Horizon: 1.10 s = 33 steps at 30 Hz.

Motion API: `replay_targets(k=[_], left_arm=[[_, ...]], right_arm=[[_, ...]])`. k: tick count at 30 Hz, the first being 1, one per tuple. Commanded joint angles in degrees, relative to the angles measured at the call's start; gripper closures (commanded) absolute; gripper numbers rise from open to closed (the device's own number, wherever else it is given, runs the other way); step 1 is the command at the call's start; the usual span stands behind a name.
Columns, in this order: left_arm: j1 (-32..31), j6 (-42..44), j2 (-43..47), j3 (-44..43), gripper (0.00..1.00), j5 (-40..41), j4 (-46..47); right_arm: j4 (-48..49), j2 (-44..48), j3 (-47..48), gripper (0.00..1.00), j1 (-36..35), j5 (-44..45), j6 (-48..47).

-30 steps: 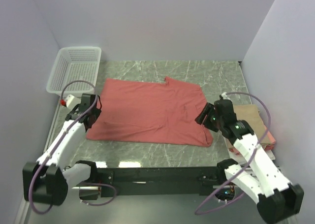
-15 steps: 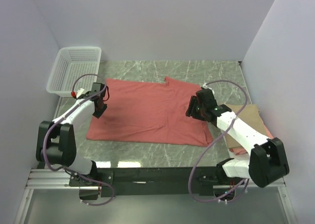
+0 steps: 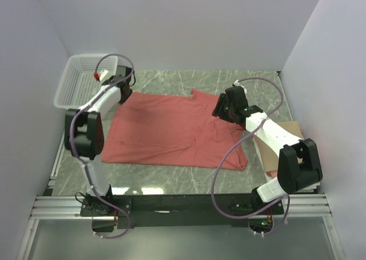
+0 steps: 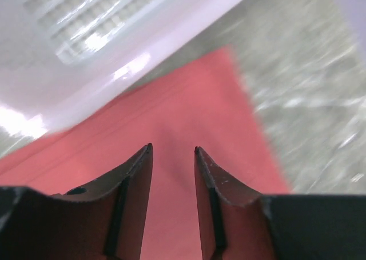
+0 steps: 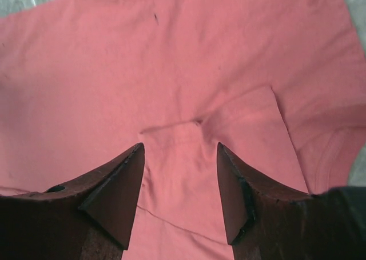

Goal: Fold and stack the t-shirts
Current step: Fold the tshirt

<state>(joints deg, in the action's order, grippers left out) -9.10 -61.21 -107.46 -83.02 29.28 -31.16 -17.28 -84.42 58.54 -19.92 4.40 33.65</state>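
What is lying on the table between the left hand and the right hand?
Only the salmon-red t-shirt, spread flat. The top view shows it reaching from under the left hand to under the right hand.

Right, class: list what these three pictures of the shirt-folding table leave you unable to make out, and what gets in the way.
- Folded stack, top view: the right arm covers most of it, so the shirts cannot be counted.
- Basket, left wrist view: motion blur smears it, and the frame edge cuts it off.
- Red shirt, right wrist view: runs off the frame; the right pincer hides its near part.
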Motion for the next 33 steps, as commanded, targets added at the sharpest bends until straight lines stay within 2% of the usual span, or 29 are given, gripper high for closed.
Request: replay_targets(k=[1,4,11,25,33], left_arm=[[-1.1,3.9,-8.4,-11.3,0.59,7.3,-3.4],[-1.1,6.2,-16.4,-22.6,0.59,10.8,-7.4],[-1.0,10.8,-28.1,-35.6,0.6,13.4,-8.8],[-0.9,13.9,-32.6,-40.1,0.59,12.7,-5.1],[-0.7,14.8,-37.0,-45.7,0.58,11.9,-7.8]], right_arm=[[2.2,-1.7,4.2,0.4,1.8,-1.2,1.0],[3.0,-2.2,5.2,0.4,2.5,-1.5,1.3],[4.8,-3.2,4.7,0.41,3.1,-3.3,1.4],[6.1,-4.0,2.7,0.41,3.2,-4.2,0.9],[6.3,-5.0,3.1,0.42,3.4,-6.2,1.1]])
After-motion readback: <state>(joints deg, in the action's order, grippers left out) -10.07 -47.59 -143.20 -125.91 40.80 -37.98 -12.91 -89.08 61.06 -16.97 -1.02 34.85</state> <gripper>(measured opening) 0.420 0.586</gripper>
